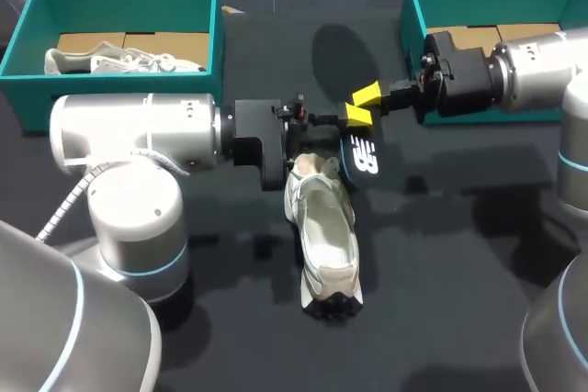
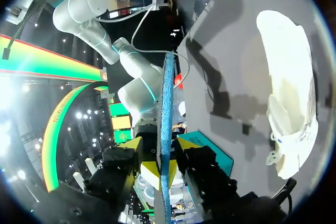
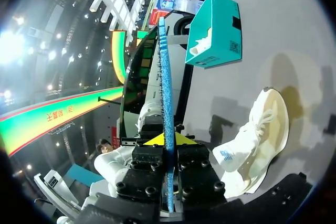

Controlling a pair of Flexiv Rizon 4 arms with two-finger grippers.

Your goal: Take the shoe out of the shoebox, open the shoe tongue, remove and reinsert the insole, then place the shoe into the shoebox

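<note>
Your shoe (image 1: 323,227) is out; left gripper (image 2: 160,149) and right gripper (image 3: 167,140) both pinch the removed insole (image 1: 364,159) beside the shoe; 2 steps remain.

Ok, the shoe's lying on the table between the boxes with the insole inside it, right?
Not quite: the insole is out of the shoe, held up in the right gripper, as the head view shows. The rest of what you said is right.
</note>
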